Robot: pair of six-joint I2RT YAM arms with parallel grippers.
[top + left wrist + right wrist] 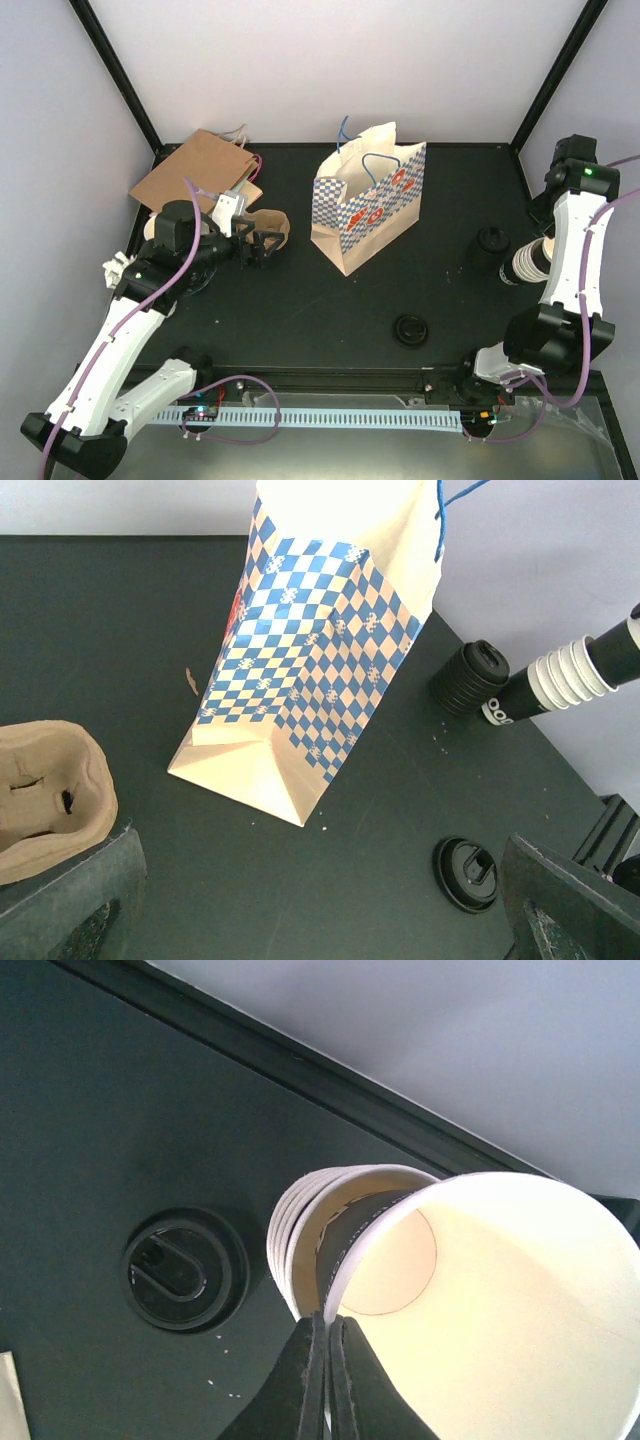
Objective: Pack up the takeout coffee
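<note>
Right gripper [328, 1332] pinched tight on rim of paper cup [500, 1300], rim wall between fingers. Cup open, lidless, topmost of cup stack [527, 265] standing upright near right edge of table [300, 300]. Black lid [185, 1270] on table just beside stack. Second lid [411, 328] nearer arm bases. Left gripper [320, 920] spread wide, empty, well apart from cups; checked bag [310, 670] between.

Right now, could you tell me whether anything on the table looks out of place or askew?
Yes, though the cup stack is upright near the right edge, with the right gripper shut on the rim of one cup. One black lid sits alone, with no cup, toward the near edge.
</note>
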